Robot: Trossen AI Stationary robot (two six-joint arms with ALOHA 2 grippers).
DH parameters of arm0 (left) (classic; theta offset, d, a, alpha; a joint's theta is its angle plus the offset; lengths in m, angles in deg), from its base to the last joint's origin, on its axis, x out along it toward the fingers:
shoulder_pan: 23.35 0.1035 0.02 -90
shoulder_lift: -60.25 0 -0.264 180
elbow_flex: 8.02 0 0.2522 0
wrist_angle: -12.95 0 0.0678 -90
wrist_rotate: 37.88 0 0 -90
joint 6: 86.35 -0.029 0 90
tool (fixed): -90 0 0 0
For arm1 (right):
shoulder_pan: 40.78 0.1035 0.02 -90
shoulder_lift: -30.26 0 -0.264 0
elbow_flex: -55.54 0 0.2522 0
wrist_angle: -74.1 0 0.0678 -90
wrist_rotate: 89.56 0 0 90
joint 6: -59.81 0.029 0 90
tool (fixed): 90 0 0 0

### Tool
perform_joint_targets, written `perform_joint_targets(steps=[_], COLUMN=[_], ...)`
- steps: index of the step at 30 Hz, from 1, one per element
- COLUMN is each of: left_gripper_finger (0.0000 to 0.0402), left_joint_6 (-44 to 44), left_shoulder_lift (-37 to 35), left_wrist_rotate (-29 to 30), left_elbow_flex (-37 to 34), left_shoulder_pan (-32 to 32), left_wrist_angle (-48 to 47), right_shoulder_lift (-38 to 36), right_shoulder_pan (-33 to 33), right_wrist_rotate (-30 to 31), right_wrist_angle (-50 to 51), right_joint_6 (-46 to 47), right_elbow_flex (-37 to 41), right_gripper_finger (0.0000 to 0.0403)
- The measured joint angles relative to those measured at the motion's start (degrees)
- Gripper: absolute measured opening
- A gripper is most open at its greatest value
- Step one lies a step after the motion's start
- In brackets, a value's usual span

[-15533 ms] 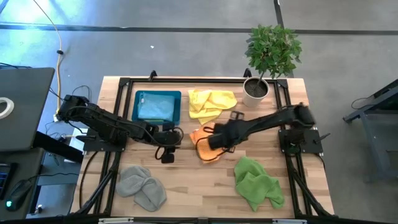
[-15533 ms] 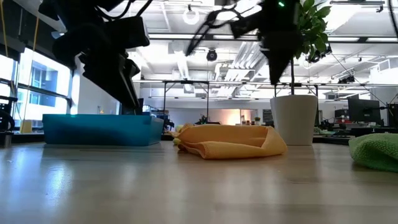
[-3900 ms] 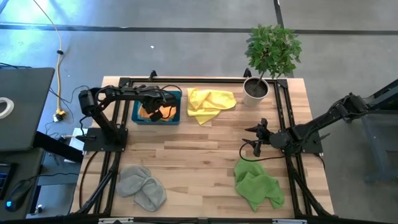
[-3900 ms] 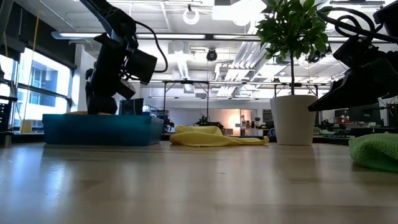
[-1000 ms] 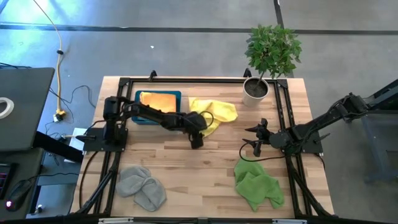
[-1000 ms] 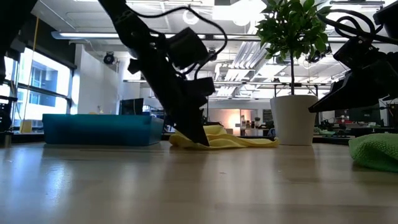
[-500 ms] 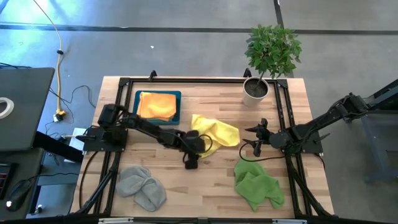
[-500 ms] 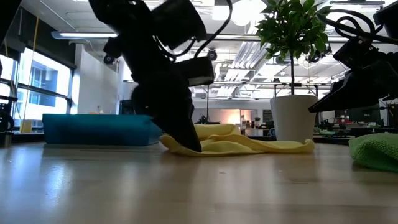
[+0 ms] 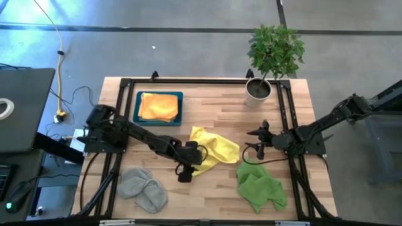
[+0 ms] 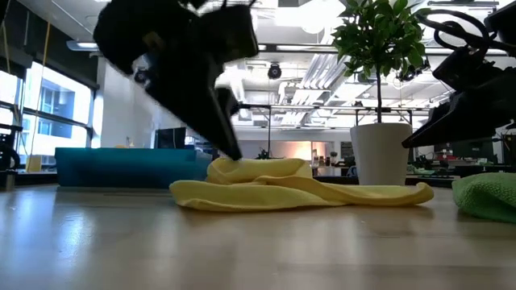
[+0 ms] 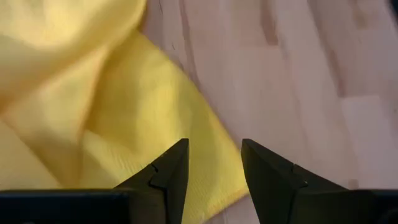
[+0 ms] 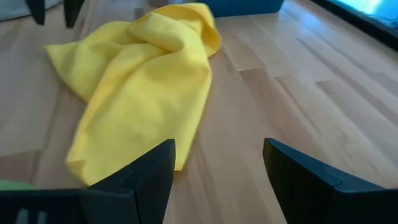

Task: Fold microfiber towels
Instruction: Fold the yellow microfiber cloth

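Left gripper (image 9: 184, 173) parted, empty, over the near-left corner of the crumpled yellow towel (image 9: 212, 148); right gripper (image 9: 254, 149) released, waiting right.

Crumpled yellow microfiber towel (image 9: 213, 147) mid-surface; folded orange towel (image 9: 157, 105) lies flat — grey towel (image 9: 143, 187) and green towel (image 9: 259, 186) rumpled near the front.

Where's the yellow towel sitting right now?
In the high view the yellow towel lies crumpled mid-table, toward the front, with the left gripper at its left edge, the green towel to its right and the orange towel's tray behind-left.
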Motion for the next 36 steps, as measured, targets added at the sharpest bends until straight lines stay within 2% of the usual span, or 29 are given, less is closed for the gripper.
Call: perform_joint_targets(steps=[6,14,16,20,28,32,36], left_gripper_finger=[0.0138,0.0138,0.0138,0.0138,0.0138,0.0138,0.0138], left_joint_6=[-1.0,-0.7,-0.7,-0.7,0.3,1.2,1.3], left_shoulder_lift=[-1.5,0.1,0.1,0.1,3.4,4.6,4.6], left_wrist_rotate=[0.6,0.3,0.3,0.3,0.8,1.2,1.1], left_elbow_flex=[0.0,0.0,0.0,0.1,-1.1,-1.4,-1.4], left_shoulder_pan=[-1.2,-0.6,-0.3,0.4,1.4,1.3,0.7], left_wrist_angle=[-0.5,-0.5,-0.4,-0.7,-1.2,-1.2,-1.4], right_shoulder_lift=[0.0,0.0,0.0,0.0,0.0,-0.1,0.1], right_shoulder_pan=[0.0,0.0,0.0,0.0,0.0,0.0,0.0], right_wrist_rotate=[-1.2,-1.5,-1.7,-3.0,9.5,14.9,15.2], right_wrist_angle=[0.0,-1.1,-2.4,-6.6,-22.4,-25.3,-24.9], right_joint_6=[0.0,0.7,3.9,15.9,19.6,16.2,7.9], right_elbow_flex=[0.0,0.0,0.0,0.0,0.0,0.0,0.0], right_gripper_finger=[0.0236,0.0236,0.0236,0.0236,0.0236,0.0236,0.0236])
